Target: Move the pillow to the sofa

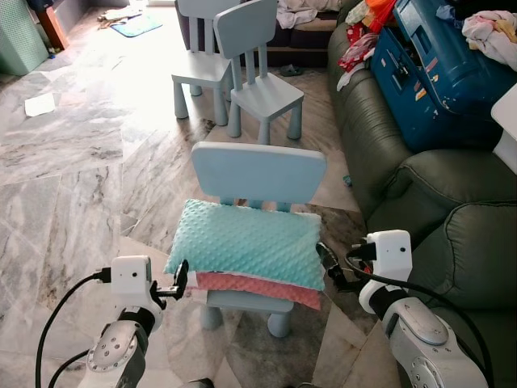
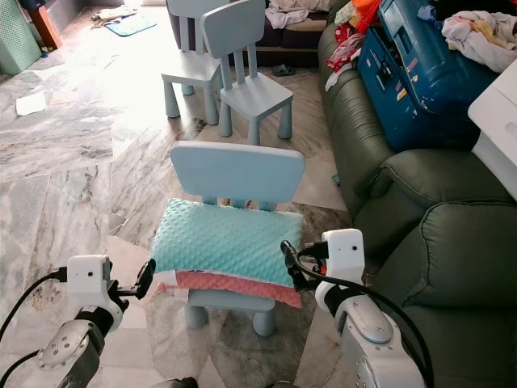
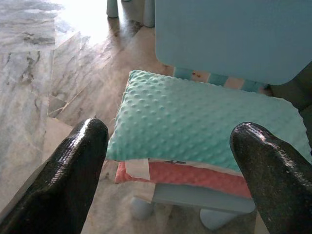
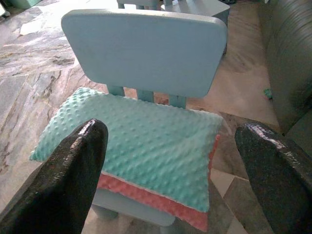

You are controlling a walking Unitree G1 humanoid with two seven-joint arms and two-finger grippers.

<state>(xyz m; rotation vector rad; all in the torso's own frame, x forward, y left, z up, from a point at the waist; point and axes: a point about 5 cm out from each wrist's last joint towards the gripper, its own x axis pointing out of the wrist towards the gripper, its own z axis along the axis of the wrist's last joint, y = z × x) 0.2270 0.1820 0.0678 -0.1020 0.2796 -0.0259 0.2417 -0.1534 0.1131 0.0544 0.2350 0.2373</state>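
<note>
Through my left eye, the pillow (image 1: 246,245) lies flat on the seat of a small pale blue chair (image 1: 258,171) right in front of me; its top is teal and dotted, and a coral layer shows along the near edge. My left hand (image 1: 181,280) sits low, just beside the pillow's near left corner, and my right hand (image 1: 330,267) is just beside its near right corner; I cannot tell from here whether either one touches it. The dark green sofa (image 1: 420,202) runs along my right, close to the chair, with a blue suitcase (image 1: 436,69) and loose clothes lying on it farther back. Two more pale blue chairs (image 1: 234,65) stand farther off on the marble floor (image 1: 73,162). Through my right eye the same scene shows, with my right hand's fingers (image 2: 289,260) dark against the pillow's right edge. From my left wrist, my two black fingers (image 3: 73,180) are spread wide and released, grasping nothing, with the pillow's teal top and a white tag (image 3: 137,168) on its coral edge between them and beyond. From my right wrist, my fingers (image 4: 73,180) are likewise spread wide and empty, and the pillow and the chair's backrest (image 4: 146,51) lie ahead between them.
</note>
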